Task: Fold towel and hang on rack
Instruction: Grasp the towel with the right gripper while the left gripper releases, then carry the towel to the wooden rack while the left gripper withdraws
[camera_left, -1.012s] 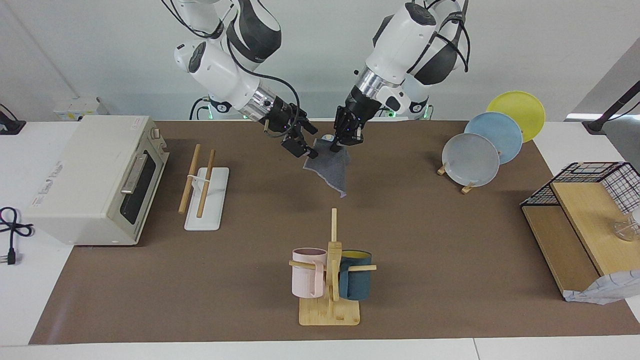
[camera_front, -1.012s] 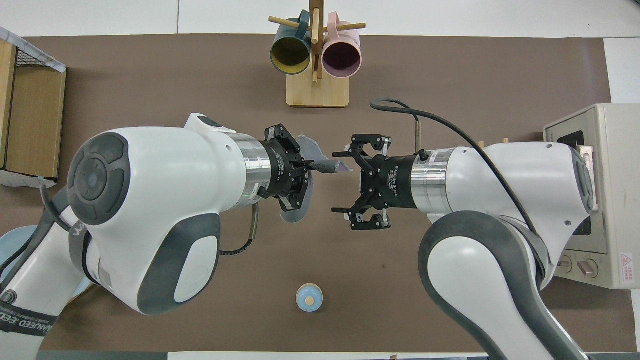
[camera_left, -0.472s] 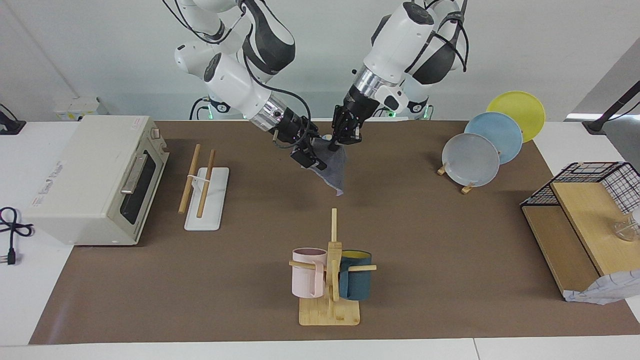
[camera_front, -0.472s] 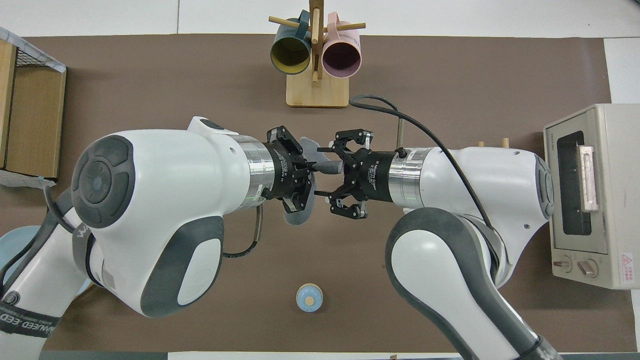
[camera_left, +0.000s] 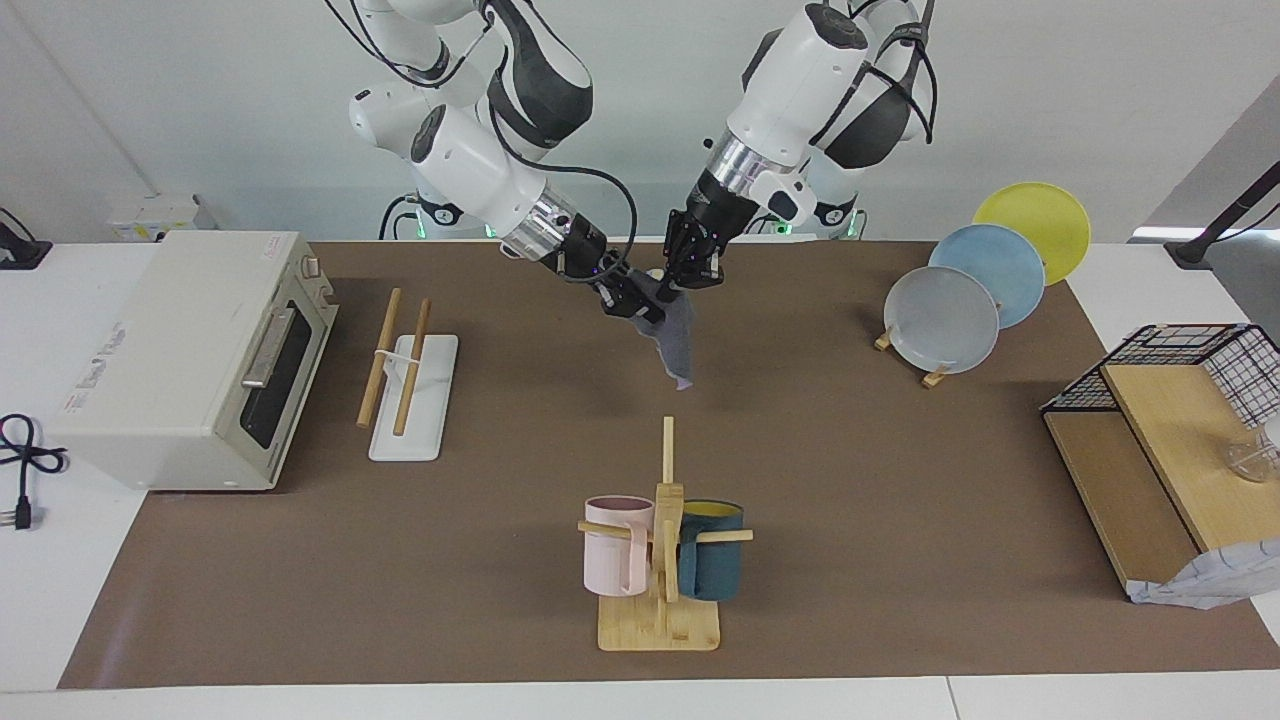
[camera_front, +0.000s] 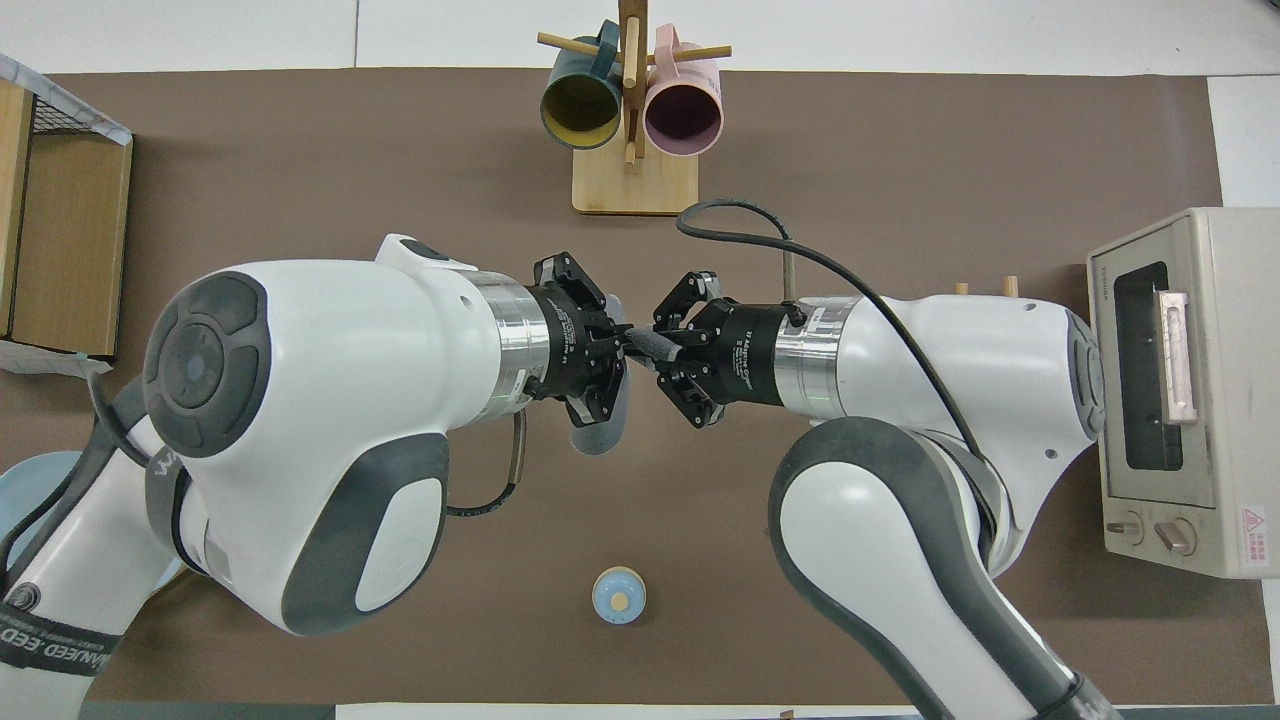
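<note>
Hanging in the air over the middle of the bench (camera_left: 860, 480), the towel (camera_left: 676, 338) droops dark grey face outward from its top edge, its lowest corner clear of the surface. My left end effector (camera_left: 678, 285) is clenched on one upper corner. My right end effector (camera_left: 635, 302) has its fingers closed on the same top edge just beside it; in the overhead view the two meet nose to nose, the towel (camera_front: 600, 425) bunched between them. The rack (camera_left: 405, 375) stands untouched toward the right arm's end, just beside the oven (camera_left: 190, 355). The mug tree (camera_left: 662, 545), bearing two mugs, stands farther from me than the towel. The plate stand (camera_left: 960, 300) sits toward the left arm's end.
</note>
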